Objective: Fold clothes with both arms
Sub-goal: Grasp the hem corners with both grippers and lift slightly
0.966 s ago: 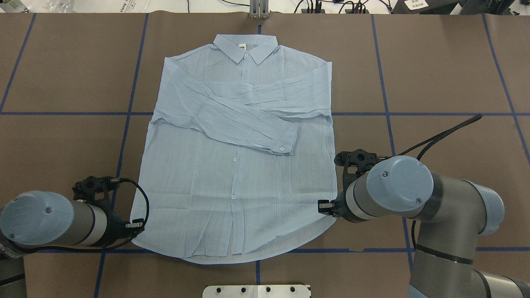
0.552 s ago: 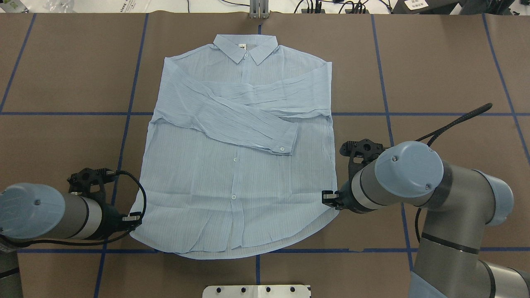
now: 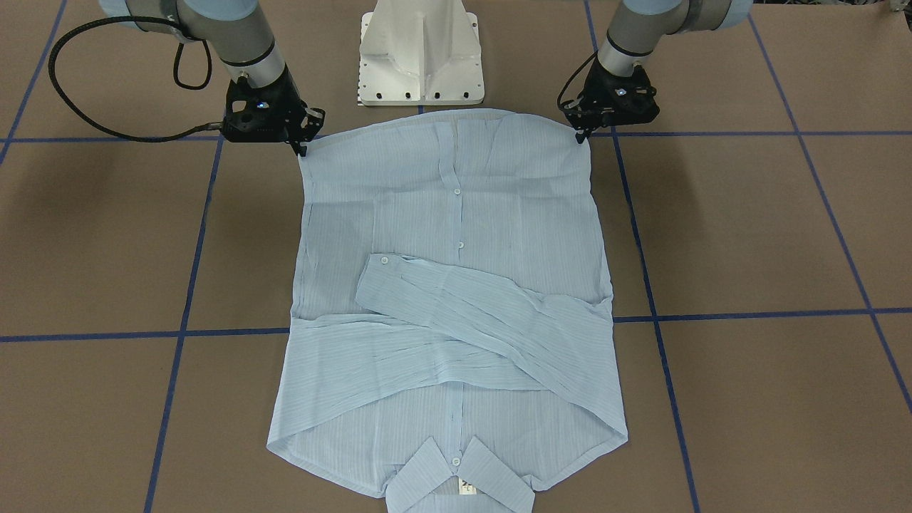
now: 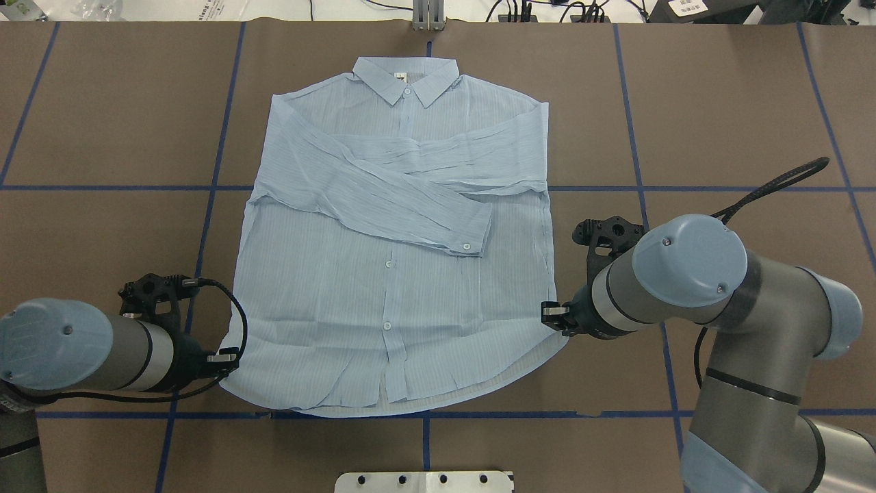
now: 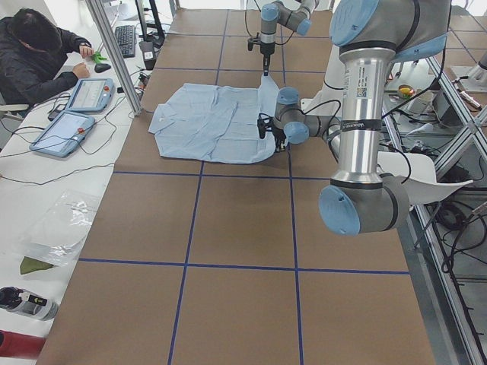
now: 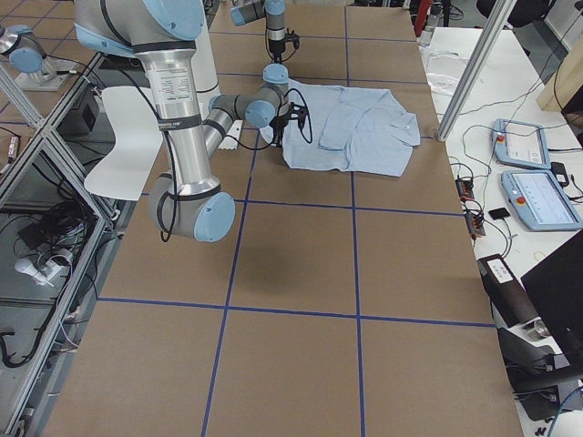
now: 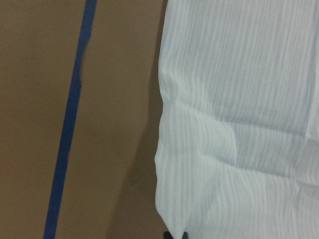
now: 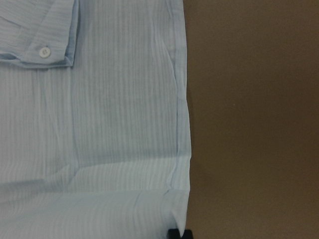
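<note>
Brown paper (image 4: 718,103) crossed by blue tape lines (image 4: 102,187) is spread over the table, and a light-blue collared shirt (image 4: 390,308) is laid front-up at its middle, with the collar (image 4: 405,79) turned away from the robot and the curved hem turned toward the white pedestal base (image 3: 420,53). Both sleeves are folded across the chest: one sleeve (image 4: 472,154) is laid level, and the other sleeve (image 4: 369,195) is crossed over it on a slant, its buttoned cuff (image 4: 472,239) ended just beside the button placket. The hem corner on the robot's left is pinched by the left gripper (image 4: 226,358), whose fingers are closed narrowly on the fabric; the opposite hem corner is held in the same way by the right gripper (image 4: 549,316). In both wrist views the striped cloth is seen drawn down to dark fingertips at the bottom edge. Both held corners are raised a little off the paper, while the rest of the shirt is laid flat. The left arm (image 4: 75,352) and the right arm (image 4: 684,274) are stretched low over the table on either side of the hem. Across the table from the robot, a seated person (image 5: 38,53) is seen at a white bench (image 5: 30,167).
</note>
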